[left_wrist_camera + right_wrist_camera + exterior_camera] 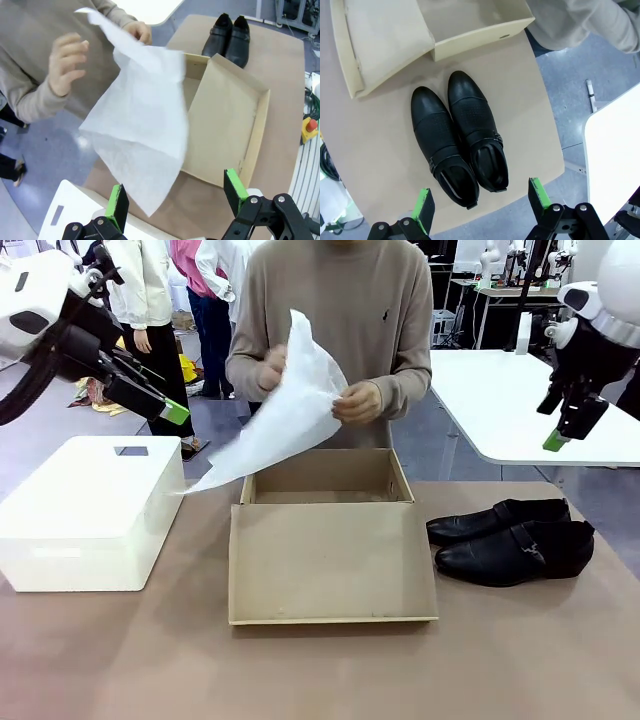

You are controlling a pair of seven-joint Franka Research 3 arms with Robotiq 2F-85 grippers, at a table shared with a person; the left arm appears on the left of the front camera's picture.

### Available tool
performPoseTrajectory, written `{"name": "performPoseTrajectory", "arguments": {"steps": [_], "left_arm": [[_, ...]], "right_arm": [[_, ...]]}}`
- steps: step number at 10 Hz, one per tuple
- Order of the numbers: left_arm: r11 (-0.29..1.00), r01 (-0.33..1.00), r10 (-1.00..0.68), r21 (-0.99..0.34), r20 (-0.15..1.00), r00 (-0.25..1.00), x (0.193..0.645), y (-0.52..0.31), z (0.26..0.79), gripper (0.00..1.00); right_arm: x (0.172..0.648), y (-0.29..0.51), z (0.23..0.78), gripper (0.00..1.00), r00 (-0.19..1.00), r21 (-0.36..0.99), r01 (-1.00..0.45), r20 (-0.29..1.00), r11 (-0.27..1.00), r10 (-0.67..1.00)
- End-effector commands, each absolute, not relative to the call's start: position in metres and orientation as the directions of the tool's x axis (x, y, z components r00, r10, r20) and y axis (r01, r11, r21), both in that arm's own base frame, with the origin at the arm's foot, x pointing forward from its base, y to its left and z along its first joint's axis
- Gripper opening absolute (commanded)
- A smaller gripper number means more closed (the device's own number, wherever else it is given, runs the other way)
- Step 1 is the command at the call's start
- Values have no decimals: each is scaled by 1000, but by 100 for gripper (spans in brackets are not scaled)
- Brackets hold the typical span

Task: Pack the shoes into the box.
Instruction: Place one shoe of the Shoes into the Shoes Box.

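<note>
Shoes (510,538) are lying side by side, touching, on the table (300,670) just right of the box (330,562). Their toes are pointing at the box and their long axis is running across the table.

Right gripper (562,430) is hanging above them, jaws spread wide and holding nothing. In its wrist view the shoes are sitting between the fingers, lengthwise across the jaw line.

Left gripper (168,405), likewise wide and empty, is hovering well apart, left of the box.

A person's hands (358,400) are holding tissue paper (285,415) over the box, hiding part of its floor.
</note>
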State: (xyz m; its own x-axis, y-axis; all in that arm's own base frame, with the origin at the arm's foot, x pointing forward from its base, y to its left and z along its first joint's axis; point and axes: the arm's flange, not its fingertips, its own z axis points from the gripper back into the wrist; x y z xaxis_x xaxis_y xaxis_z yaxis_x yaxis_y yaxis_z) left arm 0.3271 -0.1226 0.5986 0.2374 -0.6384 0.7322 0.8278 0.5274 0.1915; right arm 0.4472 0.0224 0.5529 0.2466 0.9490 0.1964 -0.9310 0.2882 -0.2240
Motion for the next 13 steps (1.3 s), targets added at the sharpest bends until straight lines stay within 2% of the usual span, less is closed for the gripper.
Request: {"name": "performPoseTrajectory", "arguments": {"steps": [1, 3, 5, 9, 13], "left_arm": [[524, 831, -635, 187, 736, 235, 327, -122, 598, 100], [524, 831, -635, 187, 736, 235, 327, -122, 598, 100], [524, 831, -635, 187, 736, 235, 327, -122, 598, 100], [524, 831, -635, 187, 736, 235, 327, -122, 598, 100], [524, 831, -635, 187, 736, 235, 327, -122, 598, 100]], "right_arm": [[480, 6, 549, 100, 169, -205, -958, 155, 199, 973], [504, -6, 537, 100, 98, -207, -971, 112, 120, 989], [526, -17, 523, 100, 86, -183, -978, 102, 104, 991], [557, -33, 489, 100, 138, -135, -979, 106, 152, 985], [563, -30, 474, 100, 200, -67, -976, 109, 208, 974]]}}
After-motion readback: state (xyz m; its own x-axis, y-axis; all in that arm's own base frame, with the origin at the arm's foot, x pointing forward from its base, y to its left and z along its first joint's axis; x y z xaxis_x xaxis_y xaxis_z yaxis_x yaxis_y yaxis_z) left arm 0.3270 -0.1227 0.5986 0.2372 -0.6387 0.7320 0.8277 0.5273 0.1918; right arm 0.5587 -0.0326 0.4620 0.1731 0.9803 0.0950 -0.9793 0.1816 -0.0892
